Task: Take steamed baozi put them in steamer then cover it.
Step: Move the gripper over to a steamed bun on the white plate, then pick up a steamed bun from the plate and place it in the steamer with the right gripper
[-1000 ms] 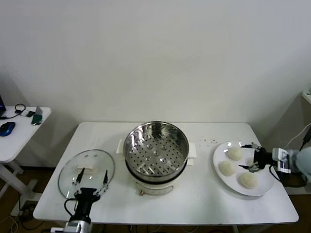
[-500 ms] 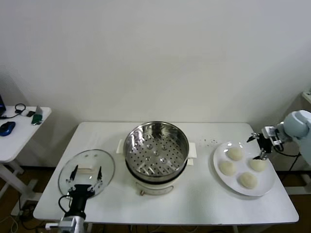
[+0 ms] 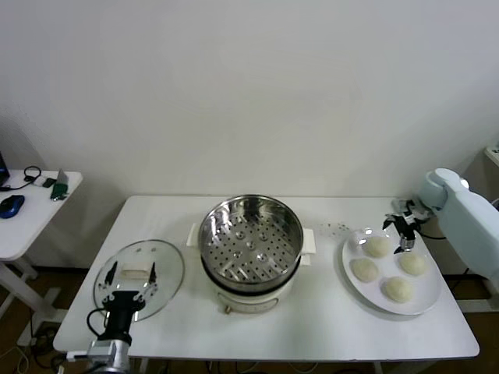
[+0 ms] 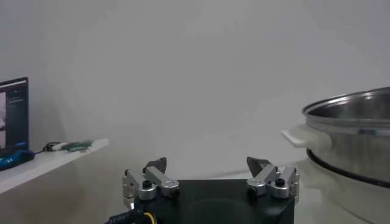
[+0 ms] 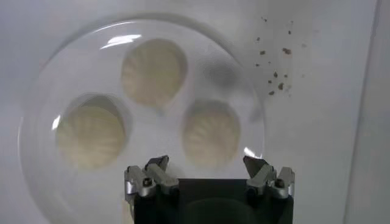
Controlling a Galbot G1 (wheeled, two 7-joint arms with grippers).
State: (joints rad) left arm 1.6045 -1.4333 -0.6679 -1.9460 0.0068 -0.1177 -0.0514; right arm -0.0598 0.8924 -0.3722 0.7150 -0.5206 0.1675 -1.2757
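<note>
From my head camera, the white table (image 3: 312, 327) carries everything. The steamer (image 3: 250, 243) stands at its middle, uncovered, its perforated tray bare. To my left of it the cover (image 3: 139, 278) lies flat on the table, white handle up. My left claw (image 3: 129, 274) hangs at the table's near edge, over the near part of the cover, its fingers apart and holding nothing. To my right of the steamer a white plate (image 3: 355, 294) holds 4 steamed baozi (image 3: 364, 269), all apart from one another. My right claw (image 3: 402, 228) hovers above the far part of the plate, just beside the far bun, fingers spread and empty. Some dark specks (image 3: 337, 227) lie on the table between steamer and plate. A small side table (image 3: 27, 226) stands well off to my left with a blue mouse (image 3: 11, 206) on it.

From my left wrist, my left claw (image 4: 211, 176) shows both fingers wide apart with nothing between them. The steamer (image 4: 350, 131) rises nearby with one white side handle toward me. The side table (image 4: 49, 158) sits farther off.

From my right wrist, my right claw (image 5: 208, 176) is spread open over the plate (image 5: 42, 170). 3 steamed baozi (image 5: 153, 71) show below it, 1 lying nearest my fingers. The specks (image 5: 274, 61) dot the table (image 5: 317, 122) beyond the plate's rim.
</note>
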